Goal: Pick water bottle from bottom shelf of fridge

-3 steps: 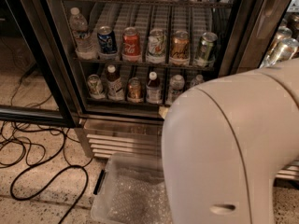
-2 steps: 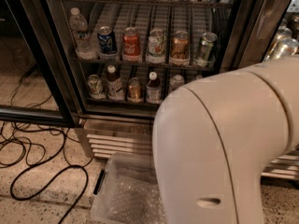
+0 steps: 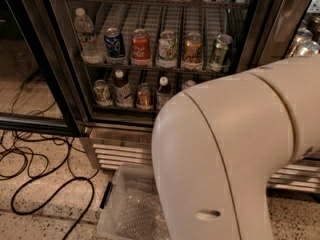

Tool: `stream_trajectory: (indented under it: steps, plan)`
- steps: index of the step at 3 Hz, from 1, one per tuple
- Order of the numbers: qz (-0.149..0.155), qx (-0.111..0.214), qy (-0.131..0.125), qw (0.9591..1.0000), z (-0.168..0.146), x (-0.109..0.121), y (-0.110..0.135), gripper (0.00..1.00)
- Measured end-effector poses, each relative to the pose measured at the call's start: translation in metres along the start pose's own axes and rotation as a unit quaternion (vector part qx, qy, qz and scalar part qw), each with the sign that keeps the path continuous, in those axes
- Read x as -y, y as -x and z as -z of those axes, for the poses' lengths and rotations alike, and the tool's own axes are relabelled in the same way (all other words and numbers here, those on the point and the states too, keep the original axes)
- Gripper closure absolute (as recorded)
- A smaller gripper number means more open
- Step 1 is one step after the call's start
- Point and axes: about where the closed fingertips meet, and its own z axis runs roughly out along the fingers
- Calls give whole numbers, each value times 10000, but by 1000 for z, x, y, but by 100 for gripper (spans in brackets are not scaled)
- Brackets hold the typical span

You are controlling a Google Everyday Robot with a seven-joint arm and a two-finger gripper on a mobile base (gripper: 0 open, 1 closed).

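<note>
White arm housing [image 3: 235, 154] blocking the fridge's [image 3: 120, 151] bottom shelf [image 3: 107, 106], claw lying out of view, its opening impossible to tell.

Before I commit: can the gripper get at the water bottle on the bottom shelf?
Likely yes, but unconfirmed: the gripper is out of view, and the white arm housing hides all but the top of the water bottle on the bottom shelf.

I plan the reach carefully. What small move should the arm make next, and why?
Probably reach forward toward the water bottle on the bottom shelf: only its top shows past the arm, and the pincer is out of view, so no grasp shows yet.
</note>
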Motion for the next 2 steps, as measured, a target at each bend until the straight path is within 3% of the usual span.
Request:
stream_trajectory:
  steps: [2]
  plan:
    - [8, 96, -130, 9999, -16, 4, 15, 28]
